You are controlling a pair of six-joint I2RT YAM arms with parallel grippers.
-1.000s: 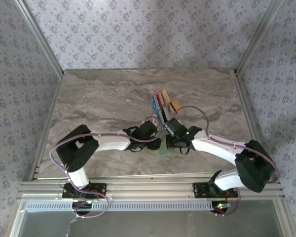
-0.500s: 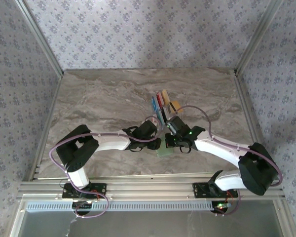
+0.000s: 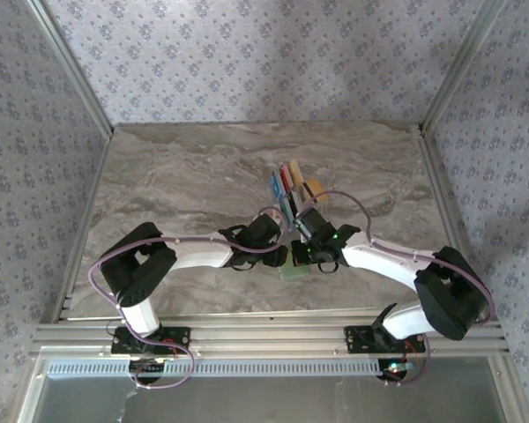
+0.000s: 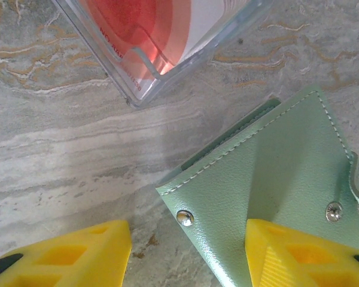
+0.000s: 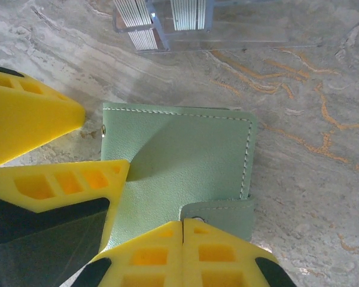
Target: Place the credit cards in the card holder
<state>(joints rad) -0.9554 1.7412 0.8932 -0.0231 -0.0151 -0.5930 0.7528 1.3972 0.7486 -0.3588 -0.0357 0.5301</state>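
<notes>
still, little shifts: the right tool [image 5: 182, 251], shut, stays at the snap tab of the card holder [image 5: 179, 161], flat on the surface [image 3: 176, 176]. the left tool [image 4: 185, 257] sits half open astride its corner, gripping nothing. credit cards [image 3: 291, 181] wait in their clear rack [image 5: 257, 24], none loaded.

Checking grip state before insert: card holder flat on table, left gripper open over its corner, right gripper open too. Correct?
No: the right gripper is shut, fingers pressed together at the strap of the card holder, per the right wrist view. Rest holds: holder flat on the table, left gripper open over its corner.
</notes>
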